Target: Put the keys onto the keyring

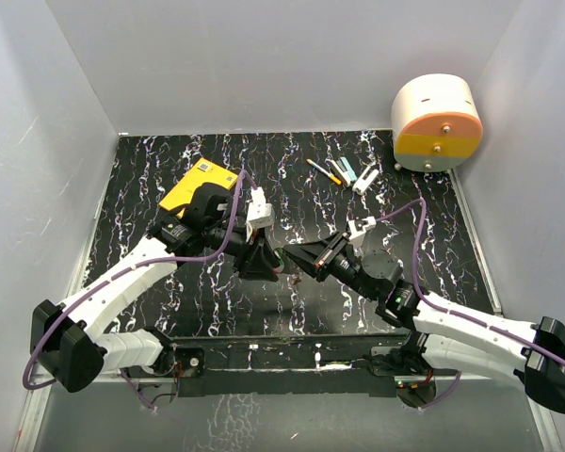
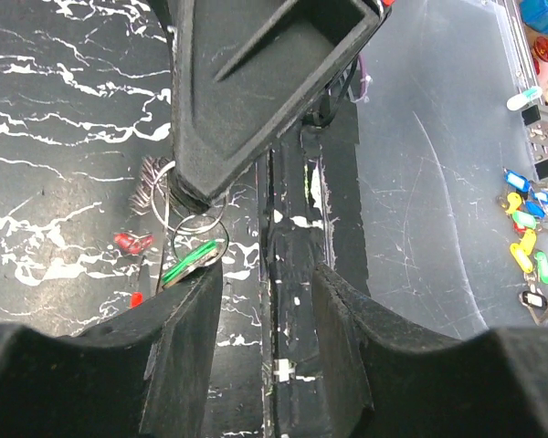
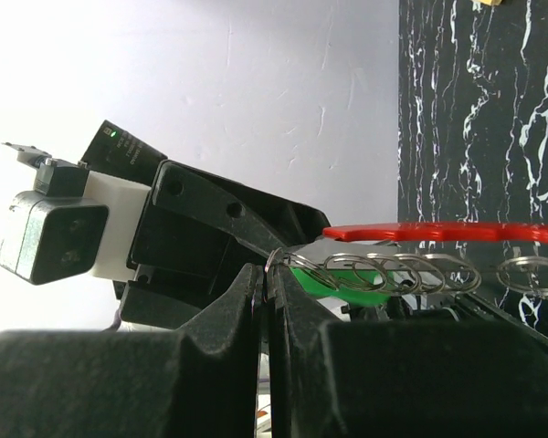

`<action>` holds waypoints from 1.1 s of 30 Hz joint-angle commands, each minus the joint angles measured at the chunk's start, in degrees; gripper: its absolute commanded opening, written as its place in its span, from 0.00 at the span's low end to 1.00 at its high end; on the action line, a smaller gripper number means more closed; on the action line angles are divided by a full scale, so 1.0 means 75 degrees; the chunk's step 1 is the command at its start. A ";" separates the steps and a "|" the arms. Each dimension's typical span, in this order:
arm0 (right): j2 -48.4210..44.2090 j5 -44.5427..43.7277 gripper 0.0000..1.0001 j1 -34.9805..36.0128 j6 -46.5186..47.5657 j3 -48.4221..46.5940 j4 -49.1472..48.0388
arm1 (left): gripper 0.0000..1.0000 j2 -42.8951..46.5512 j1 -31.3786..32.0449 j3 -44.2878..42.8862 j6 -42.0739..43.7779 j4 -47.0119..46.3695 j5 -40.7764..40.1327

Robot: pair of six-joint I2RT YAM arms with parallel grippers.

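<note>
A black, white-veined table [image 1: 292,155] sat between pale walls, seen from above. At its far left lay a yellow box [image 1: 196,185]. Just in front of the box, the left arm stretched toward the middle, and the left gripper [image 1: 261,262] pointed mostly sideways near the table's centre. Its own camera showed its 2 fingers [image 2: 187,338] spread apart with nothing between them.

Just beyond those fingertips was the keyring [image 2: 198,222], a thin wire loop. A small green piece [image 2: 192,263] lay against it, close to the left finger.

The right gripper [image 1: 298,256] faced the left one almost tip to tip at the centre. Its jaws were pressed together on the keyring, pinching the wire at their seam. A short chain of linked rings [image 3: 393,274] ran off from there. A red key [image 3: 443,233] showed edge-on just beside that chain; whether it was threaded on could not be told.

Farther right, toward the back, a few pens and markers [image 1: 344,172] lay together. In the far right corner stood a round white and orange container [image 1: 436,122].
</note>
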State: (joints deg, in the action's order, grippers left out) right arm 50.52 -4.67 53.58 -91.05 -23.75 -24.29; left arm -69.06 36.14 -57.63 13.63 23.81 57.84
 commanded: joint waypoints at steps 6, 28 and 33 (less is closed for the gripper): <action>0.0116 0.0209 0.08 0.0074 -0.0189 -0.0007 -0.1300 | 0.40 0.0184 0.0023 0.0010 -0.0064 -0.0630 0.0517; -0.0428 0.0421 0.08 0.0167 -0.0394 0.0249 -0.0595 | 0.41 0.0278 0.0010 -0.0051 0.0515 -0.0527 -0.0410; -0.0388 0.0527 0.08 0.0172 -0.0400 0.0271 -0.0704 | 0.42 0.0269 0.0013 0.0035 0.0572 -0.0547 -0.0552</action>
State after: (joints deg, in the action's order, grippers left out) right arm 48.80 -2.74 54.26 -93.19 -21.52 -24.91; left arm -68.62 36.18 -57.10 16.73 20.58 54.70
